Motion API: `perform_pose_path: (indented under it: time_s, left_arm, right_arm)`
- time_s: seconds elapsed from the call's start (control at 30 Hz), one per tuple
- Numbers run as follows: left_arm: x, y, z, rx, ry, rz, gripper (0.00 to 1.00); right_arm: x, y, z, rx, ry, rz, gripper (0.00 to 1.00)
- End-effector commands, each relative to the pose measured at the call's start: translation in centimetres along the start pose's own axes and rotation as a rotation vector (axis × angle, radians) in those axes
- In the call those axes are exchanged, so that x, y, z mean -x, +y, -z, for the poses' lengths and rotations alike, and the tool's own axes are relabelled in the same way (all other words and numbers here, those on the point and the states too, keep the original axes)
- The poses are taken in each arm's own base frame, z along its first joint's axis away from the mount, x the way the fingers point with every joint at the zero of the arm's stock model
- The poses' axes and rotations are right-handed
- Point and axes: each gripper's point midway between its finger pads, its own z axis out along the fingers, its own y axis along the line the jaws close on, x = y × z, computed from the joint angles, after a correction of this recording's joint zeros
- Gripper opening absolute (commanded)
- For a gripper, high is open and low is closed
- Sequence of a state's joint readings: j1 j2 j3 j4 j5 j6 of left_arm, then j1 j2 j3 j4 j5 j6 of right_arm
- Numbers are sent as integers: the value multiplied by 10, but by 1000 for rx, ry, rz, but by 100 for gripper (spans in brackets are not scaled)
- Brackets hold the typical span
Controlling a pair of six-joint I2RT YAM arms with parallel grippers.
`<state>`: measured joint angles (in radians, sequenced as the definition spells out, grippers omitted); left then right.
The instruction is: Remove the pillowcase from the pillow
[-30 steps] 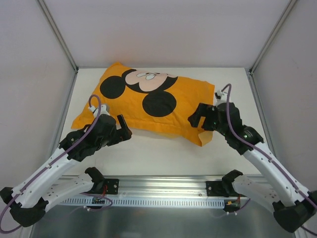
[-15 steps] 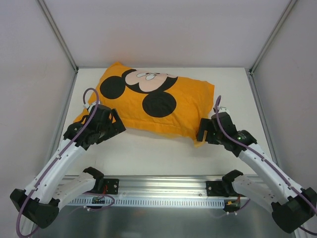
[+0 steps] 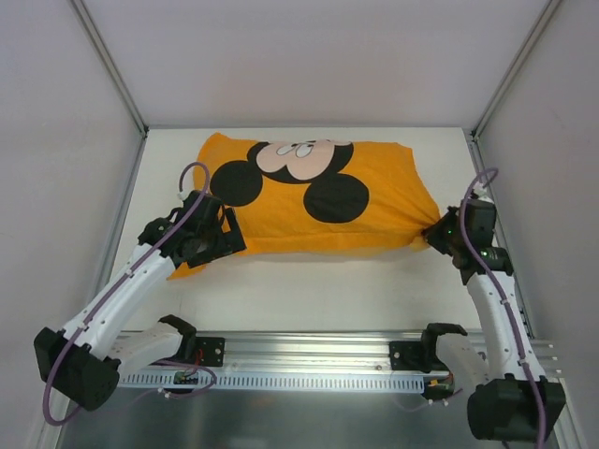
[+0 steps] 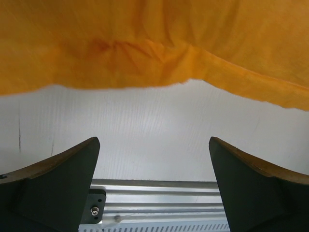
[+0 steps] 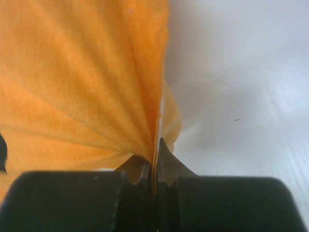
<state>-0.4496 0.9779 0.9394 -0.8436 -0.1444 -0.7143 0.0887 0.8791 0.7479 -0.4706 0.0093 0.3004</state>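
Observation:
The orange pillowcase [image 3: 384, 201] with the Mickey Mouse print [image 3: 299, 161] lies plump across the middle of the white table. The pillow is hidden inside it. My right gripper [image 3: 436, 234] is shut on the bunched right corner of the cover, and the fabric [image 5: 87, 87] fans out from the right gripper's [image 5: 155, 145] closed jaws. My left gripper [image 3: 220, 245] stands open at the cover's near left corner. In the left wrist view the orange cloth [image 4: 154, 43] hangs just beyond the left gripper [image 4: 153, 141], and nothing lies between its fingers.
White panels and metal frame posts [image 3: 117, 84] wall in the table on the left, right and back. A metal rail [image 3: 309, 360] carrying the arm bases runs along the near edge. Bare table [image 3: 318, 281] shows between the cover and the rail.
My right gripper shut on the cover's right corner and drew it to the right, shifting the whole cover that way. My left gripper moved in to the near left corner and stayed open.

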Motion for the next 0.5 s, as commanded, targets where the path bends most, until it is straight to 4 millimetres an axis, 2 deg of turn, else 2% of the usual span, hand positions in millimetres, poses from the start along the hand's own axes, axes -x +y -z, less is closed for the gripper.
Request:
perform_pose_path:
  time_s: [0.0, 0.03, 0.1, 0.13, 0.2, 0.27, 0.4, 0.47]
  left_arm:
    - [-1, -13, -18, -29, 65, -46, 99]
    - [-2, -17, -21, -42, 78, -53, 99]
    - [0, -29, -32, -68, 98, -62, 99]
    - [1, -35, -35, -85, 108, -62, 99]
    - [-2, -50, -40, -138, 149, -68, 99]
    - [3, -63, -47, -177, 139, -68, 99]
    - [15, -70, -59, -170, 121, -129, 99]
    - [18, -71, -54, -183, 107, -139, 99]
  right_arm:
    - [34, -28, 14, -33, -86, -192, 1]
    - [40, -50, 16, -88, -112, -255, 1]
    - [36, -70, 23, -128, -118, -321, 1]
    - [41, -90, 30, -176, -153, -378, 1]
    - [36, -98, 36, -164, -159, -435, 1]
    - [36, -98, 38, -146, -163, -475, 1]
    - [33, -91, 35, -105, -142, -497, 1]
    - [33, -91, 36, -105, -142, -483, 1]
